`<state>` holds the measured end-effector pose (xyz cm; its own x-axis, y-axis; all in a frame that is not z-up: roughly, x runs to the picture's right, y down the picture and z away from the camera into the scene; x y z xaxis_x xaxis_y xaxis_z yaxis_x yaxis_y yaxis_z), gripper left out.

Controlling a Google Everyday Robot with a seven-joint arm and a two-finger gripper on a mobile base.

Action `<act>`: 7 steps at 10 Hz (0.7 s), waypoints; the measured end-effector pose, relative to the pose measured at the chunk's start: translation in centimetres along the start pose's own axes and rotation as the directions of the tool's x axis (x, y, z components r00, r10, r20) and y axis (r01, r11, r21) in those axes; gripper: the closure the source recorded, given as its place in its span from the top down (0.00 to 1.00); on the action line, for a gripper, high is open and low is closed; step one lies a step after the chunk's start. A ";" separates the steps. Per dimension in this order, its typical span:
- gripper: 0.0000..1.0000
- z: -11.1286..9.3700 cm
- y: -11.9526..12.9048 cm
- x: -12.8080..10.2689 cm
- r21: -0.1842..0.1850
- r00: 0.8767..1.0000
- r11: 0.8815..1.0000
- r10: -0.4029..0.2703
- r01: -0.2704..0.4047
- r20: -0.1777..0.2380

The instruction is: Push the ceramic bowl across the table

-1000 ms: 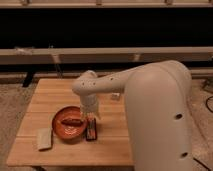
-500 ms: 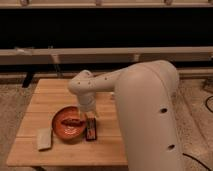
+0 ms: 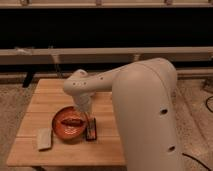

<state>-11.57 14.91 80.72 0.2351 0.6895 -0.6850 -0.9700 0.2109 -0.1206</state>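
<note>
The orange-red ceramic bowl (image 3: 68,124) with a dark streak inside sits on the front left part of the light wooden table (image 3: 47,97). My white arm reaches in from the right and bends down over the table. The gripper (image 3: 83,113) hangs at the end of the arm, just at the bowl's right rear rim and above the dark packet. The arm's wrist hides little of the gripper.
A dark rectangular packet (image 3: 91,128) lies right beside the bowl on its right. A small flat white block (image 3: 44,139) lies near the front left edge. A dark rail and wall run behind the table.
The arm has swung a little to the left, bringing the gripper closer over the bowl's right rim. The bowl, packet and block stay where they were.
</note>
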 end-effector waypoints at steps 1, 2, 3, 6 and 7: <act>0.06 0.2 0.3 0.0 0.004 1.000 1.000 -0.004 0.004 -0.008; 0.01 0.8 0.5 0.0 0.008 1.000 1.000 -0.006 0.006 -0.022; 0.00 1.8 0.5 0.0 0.011 0.999 1.000 -0.004 0.005 -0.043; 0.00 3.6 0.6 0.4 0.005 0.996 1.000 -0.011 0.011 -0.084; 0.00 3.7 0.5 0.4 0.004 0.996 1.000 -0.011 0.011 -0.091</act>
<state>-11.77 17.85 83.06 0.2393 0.6216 -0.7459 -0.9670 0.2215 -0.1256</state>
